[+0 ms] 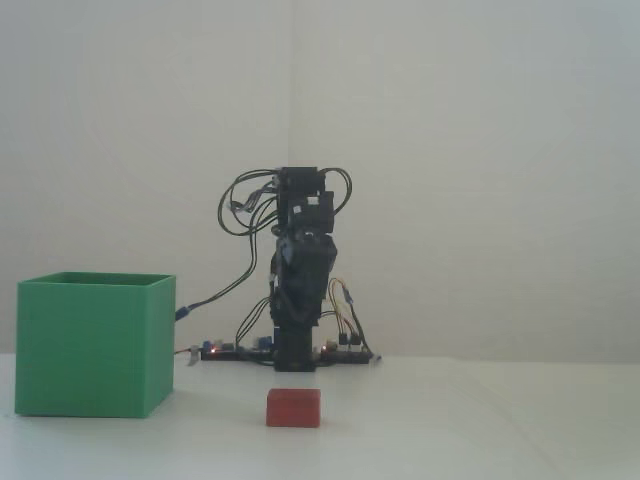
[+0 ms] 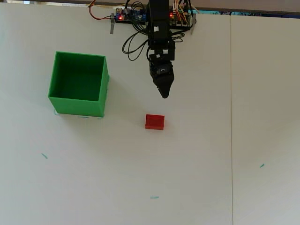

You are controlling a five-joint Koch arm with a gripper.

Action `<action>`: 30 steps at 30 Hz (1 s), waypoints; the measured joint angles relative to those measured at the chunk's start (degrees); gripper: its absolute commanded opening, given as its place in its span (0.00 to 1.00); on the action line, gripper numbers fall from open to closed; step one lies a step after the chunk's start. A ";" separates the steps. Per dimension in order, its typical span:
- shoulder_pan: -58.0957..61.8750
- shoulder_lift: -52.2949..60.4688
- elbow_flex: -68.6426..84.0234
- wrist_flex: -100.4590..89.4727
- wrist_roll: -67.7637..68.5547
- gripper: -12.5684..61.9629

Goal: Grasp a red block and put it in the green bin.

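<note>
red block [image 2: 154, 122] sits flat on the white table [image 2: 201, 154], out in the open, nothing touching it. in the overhead view it's below and right of the green bin [image 2: 78, 84], clear gap between them. in the fixed view the red block [image 1: 294, 407] is in the foreground, right of the green bin [image 1: 92, 343], both resting on the table [image 1: 480, 420].

gripper [image 2: 164, 93] is up off the table, pointing toward the block side. in the overhead view its tip is above and slightly right of the block, near but apart from it — not over it. i only see one dark pointed tip there, jaws stacked or together, so i can't tell how far open it is. it has hold of nothing that i can see. in the fixed view the gripper is lost against the dark arm [image 1: 300, 270], can't pick out the jaws at all.

arm stands folded behind the block in the fixed view, cables looping around its upper links. base and the electronics board [image 2: 136, 16] with a small red light are at the far edge of the table in the overhead view.

bin is upright, open top, inside looks empty from overhead — only green floor and walls visible. a few small teal marks [image 2: 44, 156] on the table, well apart from block and bin.
</note>
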 measured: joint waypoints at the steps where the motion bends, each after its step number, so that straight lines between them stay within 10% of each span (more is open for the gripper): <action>1: 0.00 -1.58 -2.37 2.46 -1.85 0.64; 30: 13.10 -19.34 -22.06 24.43 12.92 0.63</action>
